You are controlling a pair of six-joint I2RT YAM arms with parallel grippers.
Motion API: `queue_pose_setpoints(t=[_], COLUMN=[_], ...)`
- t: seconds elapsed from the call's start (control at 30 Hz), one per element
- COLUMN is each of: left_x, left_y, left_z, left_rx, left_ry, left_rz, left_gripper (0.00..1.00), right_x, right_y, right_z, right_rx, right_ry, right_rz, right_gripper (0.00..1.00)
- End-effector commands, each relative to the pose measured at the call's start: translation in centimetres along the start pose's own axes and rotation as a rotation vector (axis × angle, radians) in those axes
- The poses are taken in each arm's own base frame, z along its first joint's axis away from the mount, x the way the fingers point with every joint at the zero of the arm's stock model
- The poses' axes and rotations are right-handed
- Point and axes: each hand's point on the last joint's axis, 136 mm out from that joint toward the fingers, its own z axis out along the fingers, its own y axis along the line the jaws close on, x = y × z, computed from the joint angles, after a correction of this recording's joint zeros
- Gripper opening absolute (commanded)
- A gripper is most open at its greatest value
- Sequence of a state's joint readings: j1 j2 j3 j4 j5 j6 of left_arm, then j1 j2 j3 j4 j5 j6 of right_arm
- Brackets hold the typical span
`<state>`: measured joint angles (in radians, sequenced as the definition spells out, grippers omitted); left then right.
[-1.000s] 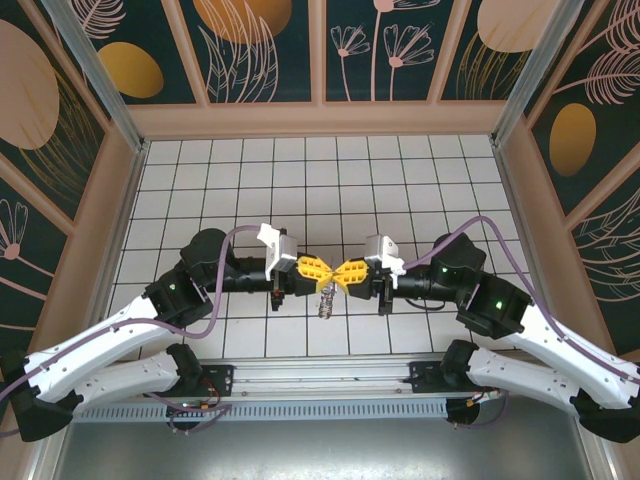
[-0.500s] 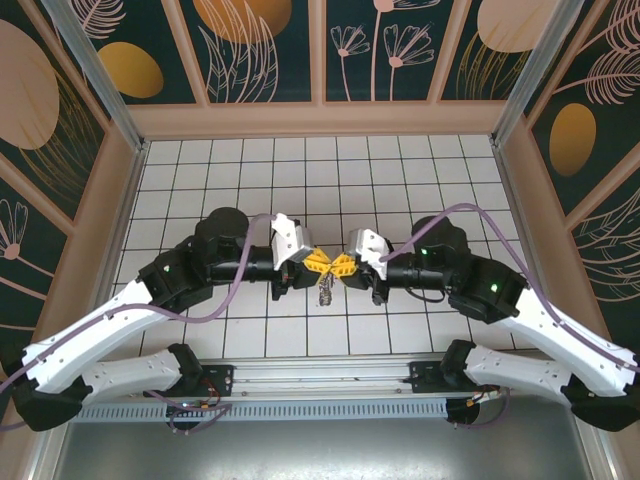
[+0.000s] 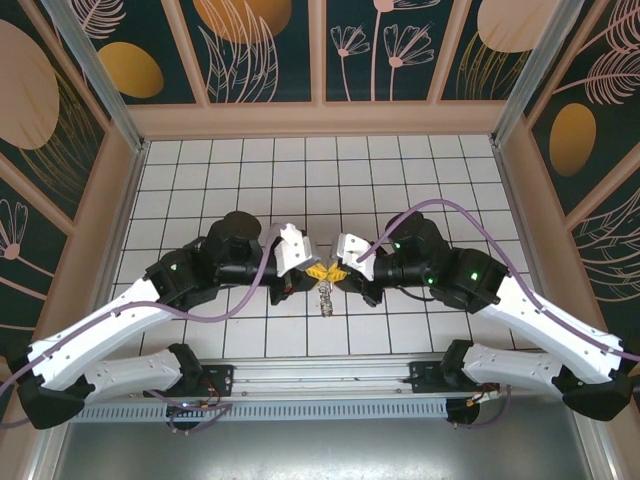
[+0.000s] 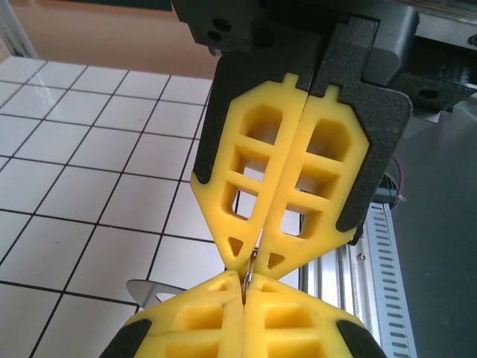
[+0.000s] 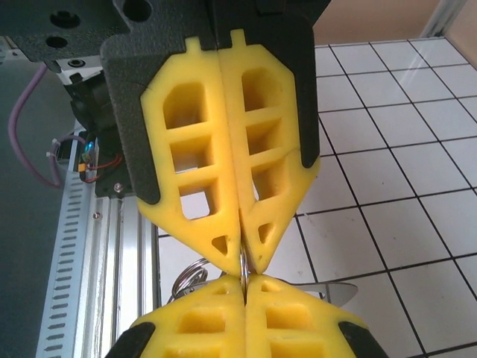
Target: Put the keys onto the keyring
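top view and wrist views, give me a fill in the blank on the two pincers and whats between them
The left pincer and right pincer meet tip to ___.
Neither is open; both are ___ on a thin metal ring, with the keys dangling from it.
Their fingers are ___ in colour.
The floor tiles are ___.
Missing words: tip; shut; yellow; white.

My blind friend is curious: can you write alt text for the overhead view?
Two yellow-tipped robot grippers meet tip to tip above a white tiled table: the left gripper and right gripper are both shut on a thin keyring, with keys dangling beneath.
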<state>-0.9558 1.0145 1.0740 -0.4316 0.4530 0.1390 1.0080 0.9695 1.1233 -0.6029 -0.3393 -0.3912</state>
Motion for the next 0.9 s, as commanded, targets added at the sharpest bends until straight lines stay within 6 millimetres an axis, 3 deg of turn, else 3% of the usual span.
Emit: queue_pose_setpoints(t=[0.0, 0.1, 0.23, 0.27, 0.4, 0.6, 0.7, 0.87], left_x=[-4.2, -5.9, -7.6, -6.8, -7.0, -7.4, -7.3, -7.4], left_y=[-2.5, -3.2, -3.9, -3.8, -4.0, -4.0, -3.9, -3.9], left_z=[-2.0, -3.1, -4.1, -3.6, -3.9, -4.4, -4.1, -3.9], left_rx=[0.084, 0.106, 0.135, 0.142, 0.152, 0.144, 0.142, 0.149], left_ry=[-0.2, -0.303, -0.395, -0.385, -0.418, -0.45, -0.443, -0.439], left_rz=[0.036, 0.036, 0.042, 0.029, 0.027, 0.034, 0.031, 0.034], left_gripper=[0.0, 0.0, 0.0, 0.0, 0.0, 0.0, 0.0, 0.0], right_x=[-2.8, -2.8, -3.3, -3.5, -4.1, -4.0, -3.9, -3.9], right_y=[-0.9, -0.4, 0.0, 0.2, 0.3, 0.6, 0.8, 0.7], right_z=[-1.1, -1.3, -1.8, -2.0, -2.7, -3.4, -3.6, -3.6], right_rx=[0.059, 0.042, 0.029, 0.025, 0.031, 0.031, 0.029, 0.036], right_ry=[-0.113, -0.145, -0.197, -0.215, -0.252, -0.28, -0.285, -0.283], right_rz=[-0.032, -0.013, -0.011, -0.014, -0.016, 0.002, 0.009, 0.016], right_gripper=[0.0, 0.09, 0.09, 0.09, 0.1, 0.23, 0.23, 0.11])
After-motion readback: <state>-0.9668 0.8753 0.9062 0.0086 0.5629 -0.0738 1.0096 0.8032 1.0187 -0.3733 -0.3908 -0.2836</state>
